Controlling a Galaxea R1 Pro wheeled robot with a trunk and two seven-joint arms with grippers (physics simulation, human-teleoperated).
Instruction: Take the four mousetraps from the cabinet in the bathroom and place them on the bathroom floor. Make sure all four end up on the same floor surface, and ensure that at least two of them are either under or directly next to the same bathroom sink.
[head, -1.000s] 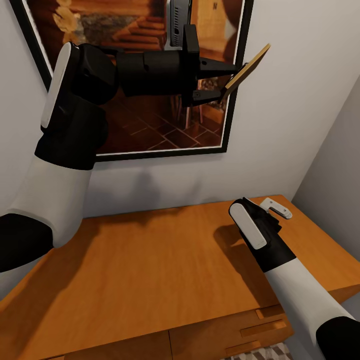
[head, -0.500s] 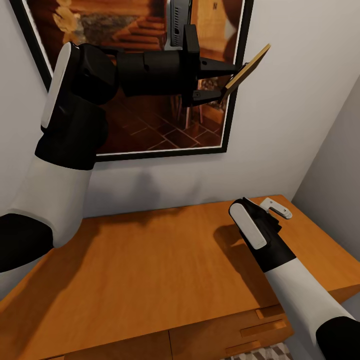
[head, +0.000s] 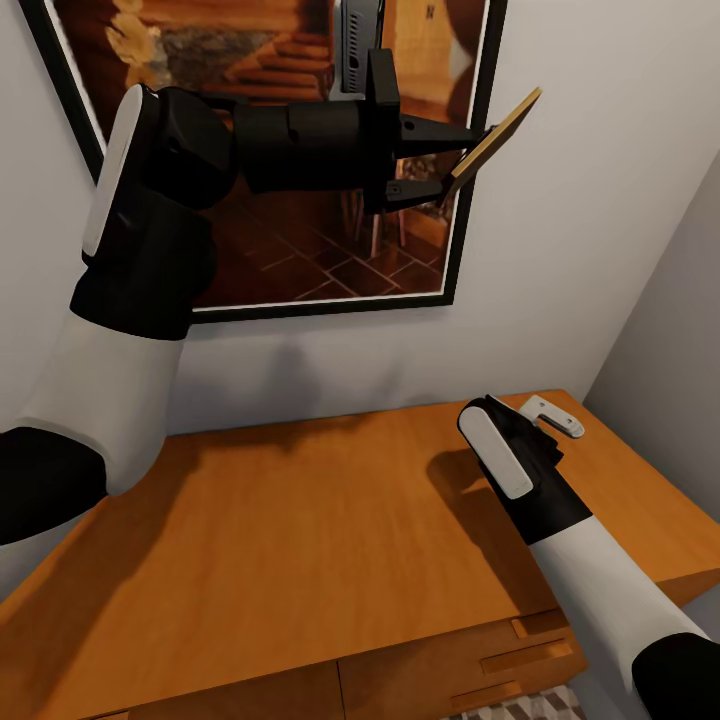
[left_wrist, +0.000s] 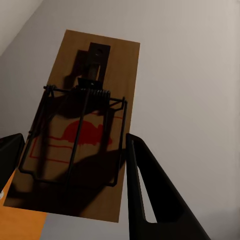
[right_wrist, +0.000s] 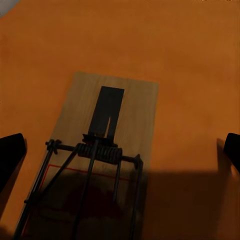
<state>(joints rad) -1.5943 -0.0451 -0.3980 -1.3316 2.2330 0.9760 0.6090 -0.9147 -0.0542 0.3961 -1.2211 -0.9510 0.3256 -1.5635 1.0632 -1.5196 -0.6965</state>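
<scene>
— Your left gripper's (head: 452, 160) fingers (left_wrist: 145, 190) — what are they on?
— They pinch a mousetrap (head: 495, 140), raised before the wall.
— And your right gripper (right_wrist: 120, 150)?
— Spread wide over a second mousetrap (right_wrist: 95, 170), flat on the cabinet (head: 300, 540) top near its right back corner.

No readable text, labels or numbers anywhere.

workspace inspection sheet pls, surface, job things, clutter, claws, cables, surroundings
surface: orange-brown cabinet top, drawer fronts below
job things: one mousetrap held up in the air, tilted; a second mousetrap flat on the cabinet
clutter: nothing seen
claws: left claw shut on the raised trap; right claw open above the second trap, a finger to either side
cables: nothing seen
surroundings: framed picture on pale wall; patterned floor
</scene>
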